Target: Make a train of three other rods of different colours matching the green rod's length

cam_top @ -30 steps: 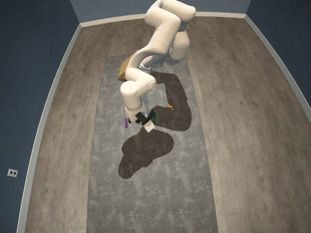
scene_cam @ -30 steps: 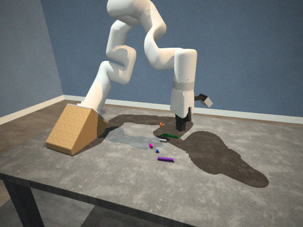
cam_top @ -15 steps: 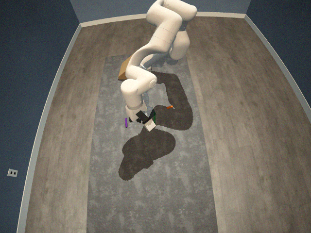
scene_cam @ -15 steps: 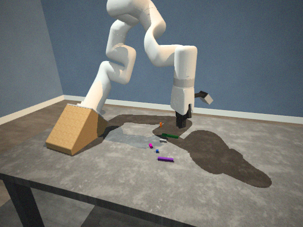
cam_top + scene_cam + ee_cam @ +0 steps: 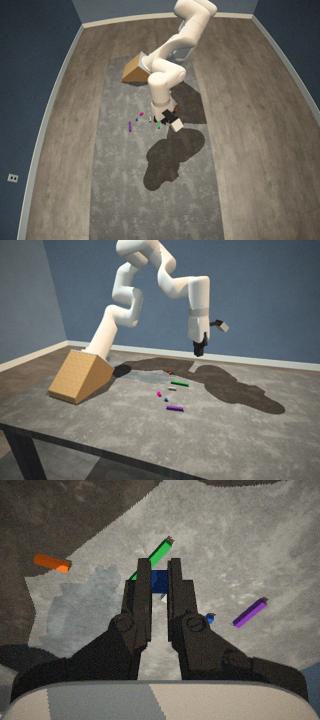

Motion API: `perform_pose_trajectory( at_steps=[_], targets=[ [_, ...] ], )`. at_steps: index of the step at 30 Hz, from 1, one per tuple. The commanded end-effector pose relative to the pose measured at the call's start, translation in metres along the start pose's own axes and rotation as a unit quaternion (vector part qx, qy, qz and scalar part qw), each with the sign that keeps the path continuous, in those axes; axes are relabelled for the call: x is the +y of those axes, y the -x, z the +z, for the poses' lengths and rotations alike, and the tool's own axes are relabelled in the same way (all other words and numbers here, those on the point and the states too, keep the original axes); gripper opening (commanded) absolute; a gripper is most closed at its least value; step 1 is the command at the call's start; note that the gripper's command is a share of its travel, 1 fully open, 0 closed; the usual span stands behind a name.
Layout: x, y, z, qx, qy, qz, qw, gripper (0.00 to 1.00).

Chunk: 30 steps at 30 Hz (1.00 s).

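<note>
1. My gripper (image 5: 160, 120) (image 5: 198, 354) (image 5: 159, 576) is raised above the table (image 5: 144, 436), its fingers pinching a dark-blue rod (image 5: 159, 582), seemingly a short one, though the wrist view shows only its face.
2. On my overhead view's clock, the green rod (image 5: 158, 125) (image 5: 179, 383) (image 5: 161, 551) lies flat; the grey rod (image 5: 150, 119) (image 5: 172, 388) (image 5: 164, 598) sits near its 10 o'clock, the orange rod (image 5: 176, 110) (image 5: 169, 372) (image 5: 52, 563) between 1 and 2.
3. From the loose blue rod (image 5: 136, 119) (image 5: 165, 399) (image 5: 210, 618), I see the magenta rod (image 5: 141, 113) (image 5: 159, 394) near 1 o'clock and the purple rod (image 5: 130, 126) (image 5: 174, 408) (image 5: 250, 613) between 7 and 8.
4. These table rods lie apart.
</note>
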<state>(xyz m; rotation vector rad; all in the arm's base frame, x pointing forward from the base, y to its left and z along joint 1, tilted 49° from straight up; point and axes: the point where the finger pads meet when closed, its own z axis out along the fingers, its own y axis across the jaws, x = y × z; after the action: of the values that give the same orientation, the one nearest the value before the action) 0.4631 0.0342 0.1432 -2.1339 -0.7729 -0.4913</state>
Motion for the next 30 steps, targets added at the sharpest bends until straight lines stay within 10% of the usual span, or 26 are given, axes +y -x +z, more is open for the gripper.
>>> perform_pose_trajectory(
  at_steps=[1, 14, 30],
  targets=[
    [-0.035, -0.018, -0.01, 0.009, 0.008, 0.019, 1.0, 0.04],
    [-0.115, -0.012, 0.031, -0.037, 0.01, 0.125, 0.991, 0.04],
    [-0.121, -0.007, 0.039, -0.046, 0.01, 0.141, 0.989, 0.04]
  ],
)
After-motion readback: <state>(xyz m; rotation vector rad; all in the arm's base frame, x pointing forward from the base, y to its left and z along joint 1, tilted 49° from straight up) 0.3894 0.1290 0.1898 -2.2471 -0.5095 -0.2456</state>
